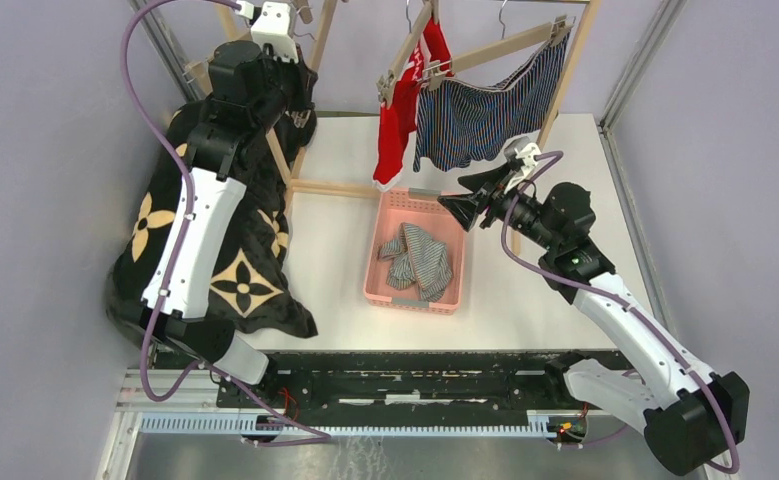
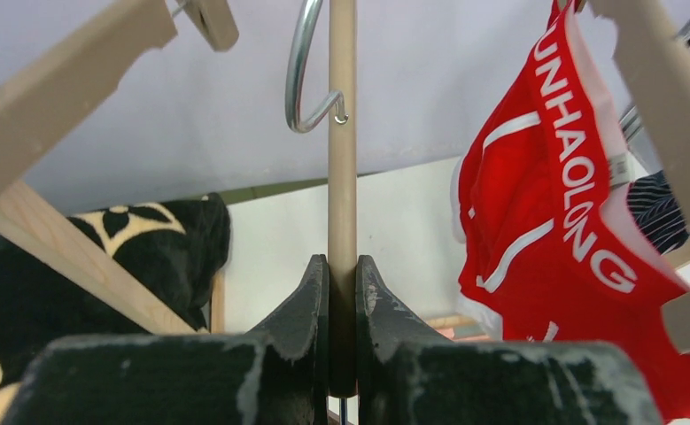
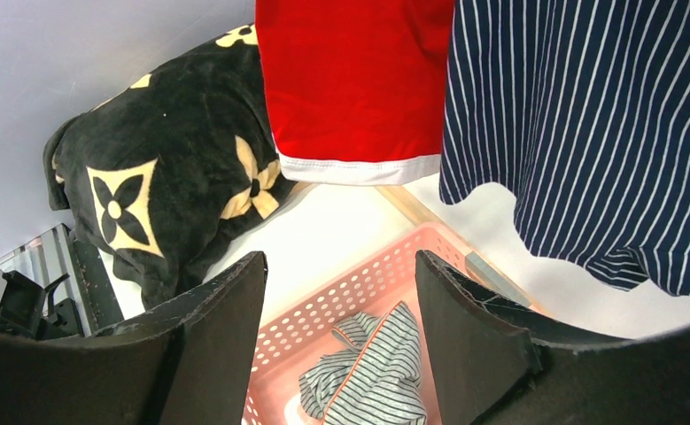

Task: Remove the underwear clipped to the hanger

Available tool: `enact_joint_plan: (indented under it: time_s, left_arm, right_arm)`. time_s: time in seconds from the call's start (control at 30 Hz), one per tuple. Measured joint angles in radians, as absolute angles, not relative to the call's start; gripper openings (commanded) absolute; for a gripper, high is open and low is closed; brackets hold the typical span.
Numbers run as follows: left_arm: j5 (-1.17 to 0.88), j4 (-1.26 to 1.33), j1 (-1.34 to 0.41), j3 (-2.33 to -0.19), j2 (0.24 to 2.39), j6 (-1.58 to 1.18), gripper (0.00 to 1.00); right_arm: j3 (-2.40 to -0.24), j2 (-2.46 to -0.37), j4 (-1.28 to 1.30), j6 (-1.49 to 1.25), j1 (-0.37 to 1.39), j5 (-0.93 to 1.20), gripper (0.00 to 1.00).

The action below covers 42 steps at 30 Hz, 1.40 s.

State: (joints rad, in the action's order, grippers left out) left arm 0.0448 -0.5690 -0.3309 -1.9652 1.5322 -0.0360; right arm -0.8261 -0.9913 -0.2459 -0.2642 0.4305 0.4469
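Approx. 1 of 3 done. Dark blue boxers [image 1: 485, 110] & red briefs [image 1: 397, 130] hang clipped on hangers [image 1: 505, 42]: 2 left. Pink basket [image 1: 377, 262] holds striped briefs [image 1: 420, 258]. Left gripper [image 2: 342, 270] clenched on wooden rod [image 2: 342, 133]; right gripper [image 3: 339, 266] spread wide, empty, near basket.

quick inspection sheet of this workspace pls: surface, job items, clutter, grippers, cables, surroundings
surface: white table, pink basket on it
job's things: striped briefs in the basket; red briefs and dark blue boxers clipped to hangers
clutter: black flowered blanket draped at left
grippers: left gripper jaws shut on wooden rail; right gripper jaws open, empty, under the hanging pair
cables: purple cables looping along both arms
surroundings: lilac walls, wooden rack
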Motion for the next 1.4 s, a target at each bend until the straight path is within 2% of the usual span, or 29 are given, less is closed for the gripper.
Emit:
enact_joint_plan:
  time_s: [0.73,1.3,1.33,1.4]
  left_arm:
    - [-0.028,-0.446,-0.246,-2.108,1.687,-0.041,0.03]
    - [-0.002,-0.416,-0.227,-2.116,1.735,-0.079,0.03]
    - [-0.001,-0.410,-0.227,-2.111,1.734,-0.079,0.04]
    - [-0.002,-0.381,-0.227,-2.084,1.728,-0.079,0.27]
  right_arm:
    - [-0.800,-1.015,-0.271,-0.265,0.430,0.455,0.69]
    - [-0.787,-1.030,-0.307,-0.290,0.432,0.479,0.69]
    - [-0.786,-1.030,-0.307,-0.291,0.432,0.480,0.68]
    - [-0.786,-1.031,-0.314,-0.292,0.432,0.482,0.69]
